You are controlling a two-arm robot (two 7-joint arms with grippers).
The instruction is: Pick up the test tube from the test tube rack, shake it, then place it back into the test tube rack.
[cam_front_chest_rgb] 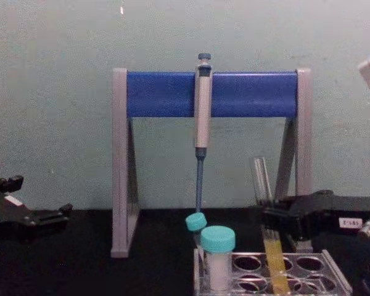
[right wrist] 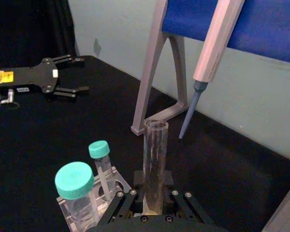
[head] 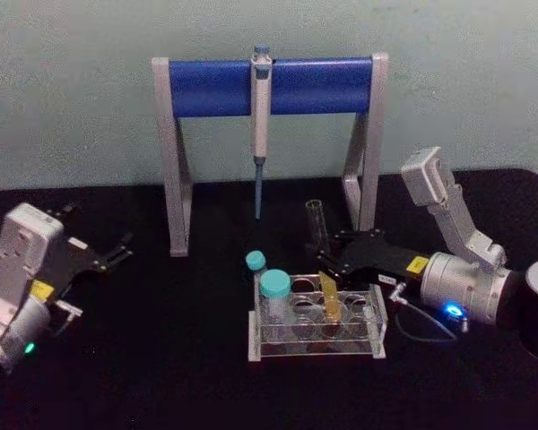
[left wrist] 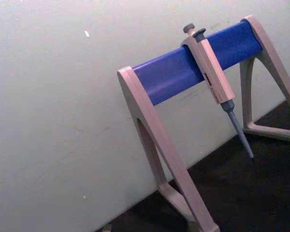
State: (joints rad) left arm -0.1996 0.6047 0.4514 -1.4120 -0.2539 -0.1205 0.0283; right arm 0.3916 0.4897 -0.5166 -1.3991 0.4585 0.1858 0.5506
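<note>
- One tube (head: 329, 300), yellow liquid in its lower part, stands tilted in a rack (head: 379, 327) hole at lower centre.
- Right claw (head: 323, 254) pinches it just above the rack.
- Left claw (head: 121, 251), at the far left, is spread.
- Two capped tubes (head: 275, 284) stand at the rack's left end.
- One pipette (head: 261, 116) hangs on one stand (head: 215, 87).

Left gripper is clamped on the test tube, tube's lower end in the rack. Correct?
No. The head view shows the right gripper clamped on the test tube; the left gripper rests open far to the left, apart from it. The tube's lower end is in the test tube rack, as you said.
</note>
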